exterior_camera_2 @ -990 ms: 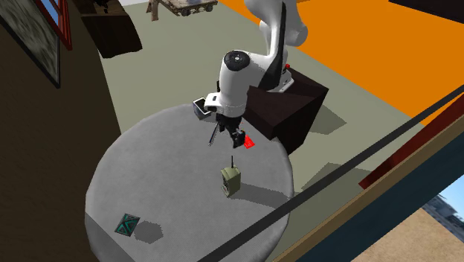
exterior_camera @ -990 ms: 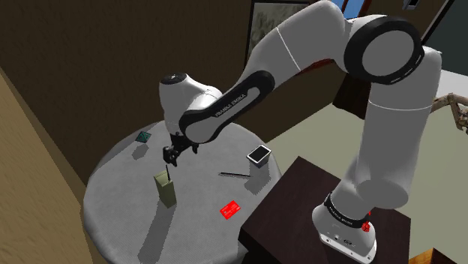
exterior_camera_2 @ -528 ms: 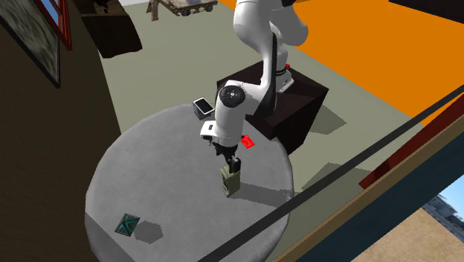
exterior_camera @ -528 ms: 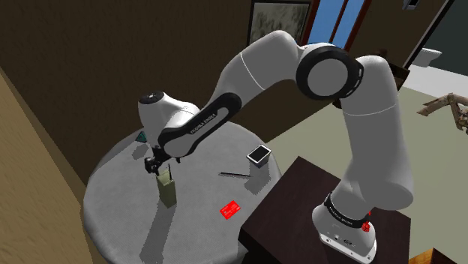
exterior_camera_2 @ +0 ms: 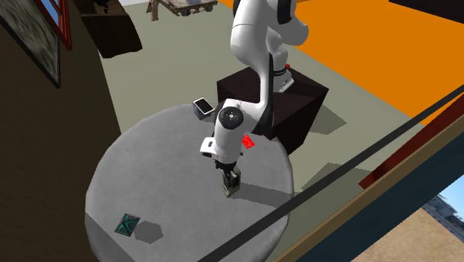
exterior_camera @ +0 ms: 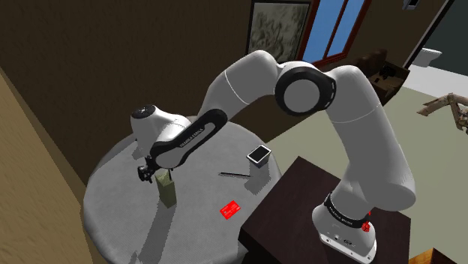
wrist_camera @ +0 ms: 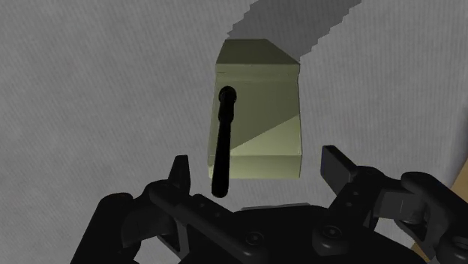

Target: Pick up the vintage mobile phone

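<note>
The vintage mobile phone (exterior_camera: 167, 189) is an olive-green block standing upright on the round grey table (exterior_camera: 120, 221), with a black antenna (wrist_camera: 223, 142) on top. My gripper (exterior_camera: 154, 175) hangs directly over it, pointing down. Seen from the wrist, the phone (wrist_camera: 259, 112) lies between the two black fingers (wrist_camera: 180, 174), which stand apart on either side of its upper end without touching it, so the gripper (wrist_camera: 259, 172) is open. The second exterior view places the gripper (exterior_camera_2: 229, 171) just above the phone (exterior_camera_2: 232, 184), well in from the table's edge.
A red card (exterior_camera: 230, 209), a thin black pen (exterior_camera: 234, 175) and a small black-and-white box (exterior_camera: 259, 155) lie toward the stand (exterior_camera: 315, 214). A teal flat item (exterior_camera_2: 127, 224) sits far across the table. Brown walls close in behind.
The arm swung toward the shoulder view's left and came down over the phone. The fingers, earlier above and beside it, now flank its top.
</note>
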{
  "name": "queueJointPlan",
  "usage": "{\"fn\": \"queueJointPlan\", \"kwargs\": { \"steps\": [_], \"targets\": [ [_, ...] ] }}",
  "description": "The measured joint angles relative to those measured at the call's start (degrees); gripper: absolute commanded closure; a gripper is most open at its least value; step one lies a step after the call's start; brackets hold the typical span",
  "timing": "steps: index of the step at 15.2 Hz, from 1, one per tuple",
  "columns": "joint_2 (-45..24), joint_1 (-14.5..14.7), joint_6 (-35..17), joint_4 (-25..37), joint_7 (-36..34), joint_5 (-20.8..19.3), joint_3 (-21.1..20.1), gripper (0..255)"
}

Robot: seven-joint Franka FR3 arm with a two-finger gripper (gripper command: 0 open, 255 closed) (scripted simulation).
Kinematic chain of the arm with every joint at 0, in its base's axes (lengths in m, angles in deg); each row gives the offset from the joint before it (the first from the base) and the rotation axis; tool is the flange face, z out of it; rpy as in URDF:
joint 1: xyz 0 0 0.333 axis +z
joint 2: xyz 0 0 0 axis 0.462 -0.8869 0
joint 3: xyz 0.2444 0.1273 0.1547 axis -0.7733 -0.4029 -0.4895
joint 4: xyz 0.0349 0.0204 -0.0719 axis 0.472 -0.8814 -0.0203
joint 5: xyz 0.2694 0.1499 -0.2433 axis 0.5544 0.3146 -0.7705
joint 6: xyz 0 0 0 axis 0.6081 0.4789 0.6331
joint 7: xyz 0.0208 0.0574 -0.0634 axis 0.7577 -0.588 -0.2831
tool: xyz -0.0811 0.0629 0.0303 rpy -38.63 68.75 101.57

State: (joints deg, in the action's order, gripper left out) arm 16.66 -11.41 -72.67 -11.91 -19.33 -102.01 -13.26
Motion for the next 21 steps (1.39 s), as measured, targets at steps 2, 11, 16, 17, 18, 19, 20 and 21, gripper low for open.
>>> {"fn": "queueJointPlan", "kwargs": {
  "steps": [2, 11, 16, 17, 18, 19, 20, 21],
  "targets": [
    [-1.0, 0.2, -0.8, 0.3, -0.2, -0.3, 0.3, 0],
    [-2.1, 0.4, -1.3, 1.0, -0.3, -0.5, 0.5, 255],
    [-1.5, 0.3, -0.8, 0.7, -0.3, -0.4, 0.4, 255],
    [-0.8, 0.2, -0.7, 0.0, -0.3, -0.3, 0.2, 255],
    [-0.2, 0.1, -0.3, -0.1, -0.2, -0.1, 0.1, 255],
    [0.1, 0.1, 0.2, 0.1, 0.0, 0.0, 0.0, 255],
    [0.7, 0.0, 0.6, 0.0, 0.1, 0.2, -0.2, 255],
    [1.1, -0.2, 1.2, 0.1, 0.3, 0.4, -0.4, 255]
  ]
}}
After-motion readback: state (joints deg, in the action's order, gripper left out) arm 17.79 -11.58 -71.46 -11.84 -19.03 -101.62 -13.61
